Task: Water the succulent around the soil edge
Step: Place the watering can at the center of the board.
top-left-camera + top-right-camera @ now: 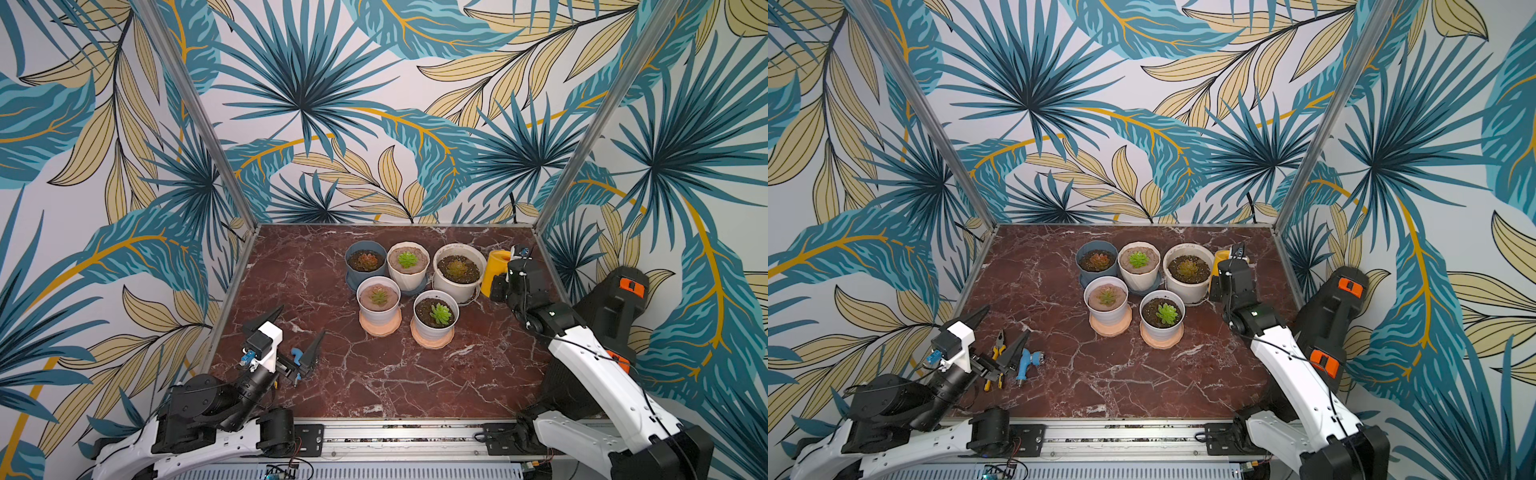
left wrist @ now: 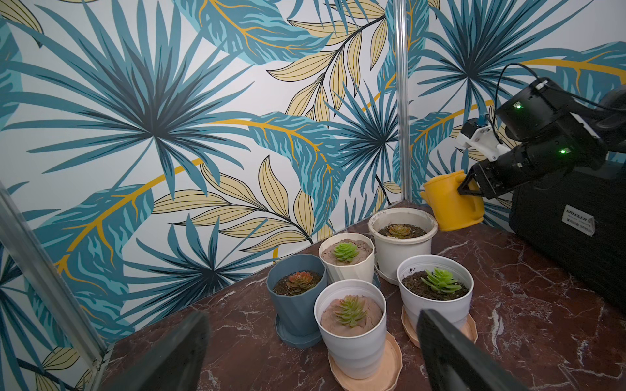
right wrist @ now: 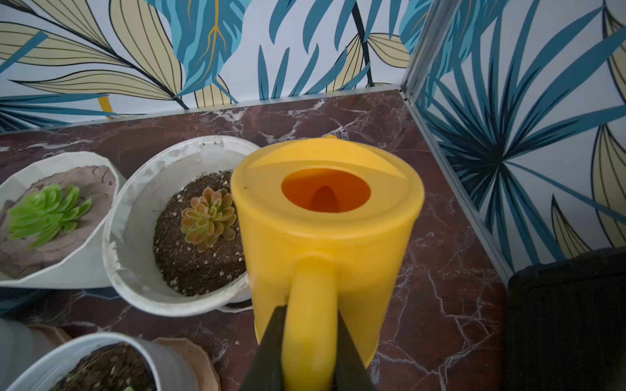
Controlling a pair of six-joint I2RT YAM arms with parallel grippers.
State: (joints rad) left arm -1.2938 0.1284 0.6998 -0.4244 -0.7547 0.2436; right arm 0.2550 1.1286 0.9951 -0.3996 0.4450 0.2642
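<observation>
The right claw (image 3: pixel 310 352) is gripping the handle of the one yellow watering can (image 3: pixel 325 237), a finger pressing on each side. The can is standing just beside the big white pot (image 1: pixel 453 289), on its side toward the right wall, and is leaning slightly. Whether its base is touching the counter (image 1: pixel 374 374) cannot be told. The can and claw are filling the narrow gap between that pot and the counter's right edge. A black case (image 2: pixel 572 237) is crowding the same side.

Behind the big white pot, a bare strip is running to the back wall. In front of all the pots, the counter is lying wide open up to the near edge.

Five pots are clustering together, the big white pot being the one nearest the can. Each is holding one succulent, five in all. The big pot's succulent (image 1: pixel 457 268) is sitting in dark soil. Two peach saucers are showing under the front pots.

Far from the big white pot, at the near left corner, the left claw (image 1: pixel 297 332) is gaping wide, holding nothing, above one pair of pliers (image 1: pixel 998 345) and one blue spray nozzle (image 1: pixel 1027 363).
</observation>
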